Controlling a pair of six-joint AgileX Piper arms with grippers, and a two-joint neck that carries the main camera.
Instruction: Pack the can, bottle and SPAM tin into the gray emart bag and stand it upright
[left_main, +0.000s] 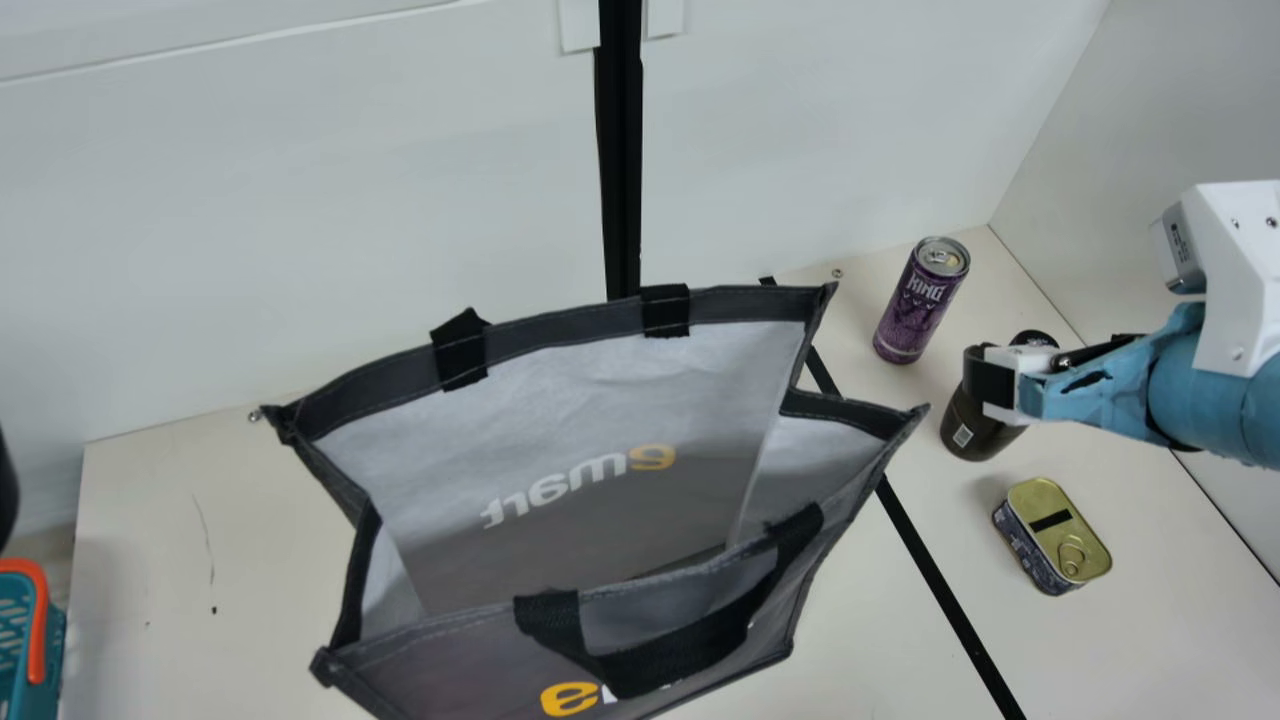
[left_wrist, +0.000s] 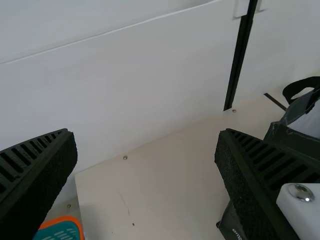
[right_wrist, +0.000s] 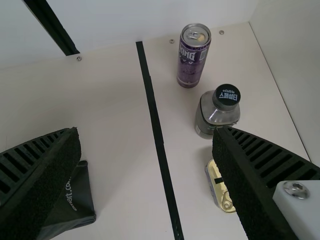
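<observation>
Gray emart bag (left_main: 565, 350) stands open, packing yet to begin

Main view: the bag sits mid-table, mouth up; its wide opening runs left to right, the right end farther back. The can (left_main: 920, 300), bottle (left_main: 975, 430) and SPAM tin (left_main: 1062, 540) are all outside it, at the right. I judge nothing packed: three items remain, then a check that the bag stays upright.

Left wrist view: the left gripper (left_wrist: 146, 145) is spread wide, holding nothing; part of the bag lies beyond one finger.

Right wrist view: the right gripper (right_wrist: 146, 145) is wide and unloaded too. Can and bottle stand with long axes vertical; the tin lies flat, lengthwise roughly along the black strip (right_wrist: 155, 120).
</observation>
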